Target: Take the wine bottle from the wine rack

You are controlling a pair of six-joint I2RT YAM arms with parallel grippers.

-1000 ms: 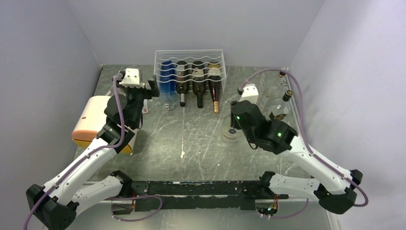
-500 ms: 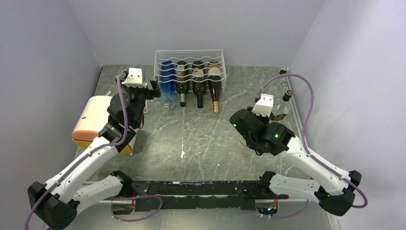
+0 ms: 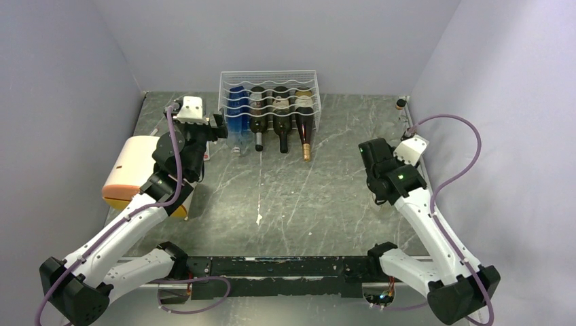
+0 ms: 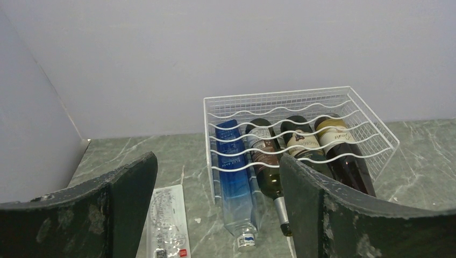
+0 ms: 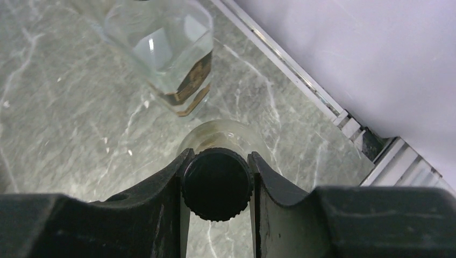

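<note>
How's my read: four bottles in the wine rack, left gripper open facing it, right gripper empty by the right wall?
Not quite: the right gripper is not empty. The right wrist view shows it shut on the black cap of a clear bottle. Four bottles in the wine rack and the open left gripper are right.

From above, the right arm's own wrist hides the right end effector (image 5: 218, 160) and what it grips. In its wrist view the black cap (image 5: 216, 185) covers most of the clear bottle (image 5: 228, 137) beneath, and a second glass bottle (image 5: 166, 48) runs off the top edge. The left end effector (image 4: 218, 164) is cut off at the bottom of its view. Its right finger hides part of the rightmost dark wine bottle (image 4: 349, 164) in the wine rack (image 4: 376, 131). A white packet (image 4: 168, 215) there is cropped, its print unreadable.
</note>
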